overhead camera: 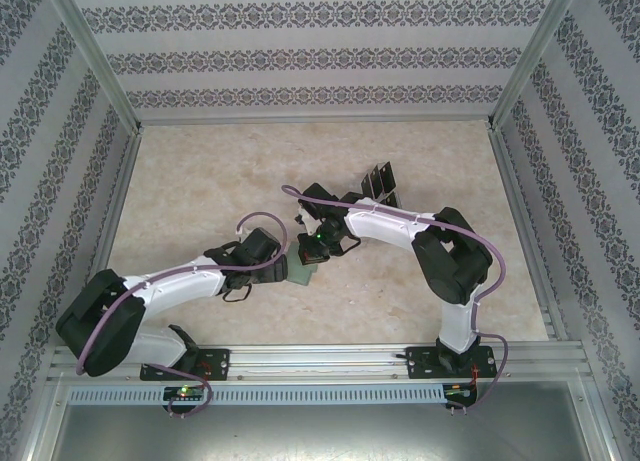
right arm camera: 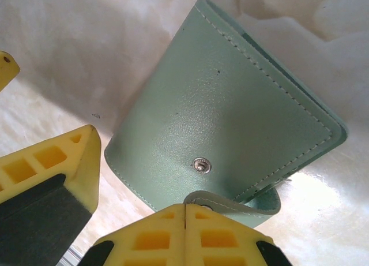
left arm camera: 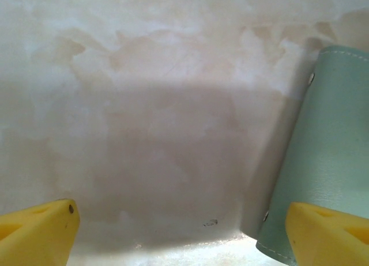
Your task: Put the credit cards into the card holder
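Right claw (right arm camera: 184, 208) pressed together, pinching the snap strap (right arm camera: 253, 205) of the sage-green card holder (right arm camera: 230, 104), which lies on the table (left arm camera: 144, 75) mid-front between both arms. Left claw (left arm camera: 179, 220) spread wide, low over bare table, holder's edge just beside one finger. Black credit cards (overhead camera: 381, 184) stand farther back, well apart.

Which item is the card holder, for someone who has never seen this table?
On the marbled beige table, look at the middle. The card holder lies there: a flat sage-green stitched wallet with a silver snap stud, its strap at the shut fingertips of the right gripper. The credit cards farther back are black and smaller.
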